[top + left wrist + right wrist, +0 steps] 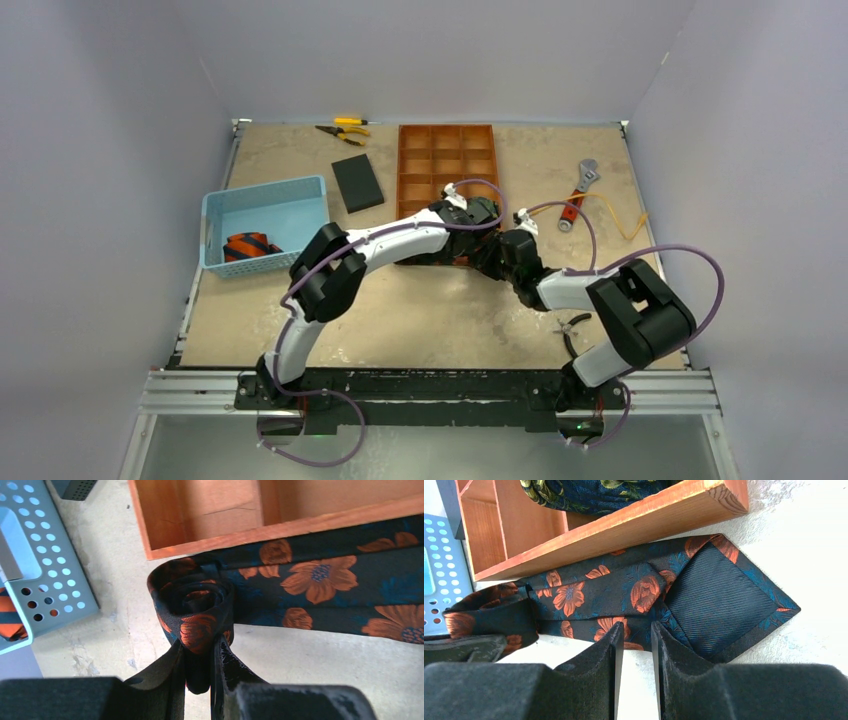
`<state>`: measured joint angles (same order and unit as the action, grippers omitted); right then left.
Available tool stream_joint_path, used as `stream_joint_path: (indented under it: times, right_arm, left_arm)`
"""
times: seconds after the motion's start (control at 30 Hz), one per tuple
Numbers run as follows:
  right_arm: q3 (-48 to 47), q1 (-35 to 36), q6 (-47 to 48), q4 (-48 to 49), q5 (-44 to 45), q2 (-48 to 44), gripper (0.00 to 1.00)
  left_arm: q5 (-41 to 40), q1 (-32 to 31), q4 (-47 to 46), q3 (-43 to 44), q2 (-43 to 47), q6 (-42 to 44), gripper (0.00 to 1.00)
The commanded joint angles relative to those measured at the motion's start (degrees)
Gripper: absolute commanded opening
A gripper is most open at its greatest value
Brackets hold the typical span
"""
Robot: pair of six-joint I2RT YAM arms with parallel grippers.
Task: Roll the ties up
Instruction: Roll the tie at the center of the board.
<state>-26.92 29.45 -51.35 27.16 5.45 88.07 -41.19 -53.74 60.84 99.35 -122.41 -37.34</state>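
So, blue basket (45, 565) sits off left of left gripper (200, 652), striped tie (250, 246) inside. That gripper is clamped on rolled end of flowered tie (310, 580); rest stretches right along wooden tray (280, 527). Then right gripper (636, 635), jaws slightly apart, at tie's wide tip; green-gold tie (589, 490) in tray just beyond.

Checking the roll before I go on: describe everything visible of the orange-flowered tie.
The tie is dark silky fabric with orange flowers and blue leaves. It lies flat on the table along the tray's near wall, pointed wide end back-up showing black ribbed lining. Its other end is a loose coil, pinched by the left gripper. The right gripper hovers at its near edge.
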Motion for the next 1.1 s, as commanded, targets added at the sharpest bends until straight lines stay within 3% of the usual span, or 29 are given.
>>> stream_joint_path:
  times: [0.0,0.27,0.5,0.73,0.97,1.07]
  right_arm:
    - [2.3,-0.18,0.24,-3.25,0.81,1.87,0.31]
    - [3.29,-0.18,2.21,-4.36,-0.84,-2.95,0.36]
    - [3.3,-0.19,4.92,-9.65,-3.07,-10.66,0.47]
    - [3.48,-0.19,6.25,-10.32,-5.29,-13.59,0.49]
    - [3.98,-0.19,7.52,-9.22,-7.57,-14.34,0.5]
    - [3.39,-0.18,9.56,-7.93,-7.51,-15.62,0.52]
  left_arm:
    - [2.94,-1.1,-2.43,2.93,-0.99,0.63,0.0]
    - [5.22,-1.11,-6.42,3.47,-3.08,2.1,0.06]
    - [6.68,-1.02,-9.17,3.11,-2.68,3.17,0.26]
    - [8.51,-1.02,-11.01,2.47,-1.1,4.31,0.48]
    - [10.45,-1.09,-13.82,-0.07,4.16,5.12,0.61]
    - [10.9,-1.02,-14.64,-1.21,7.06,5.54,0.62]
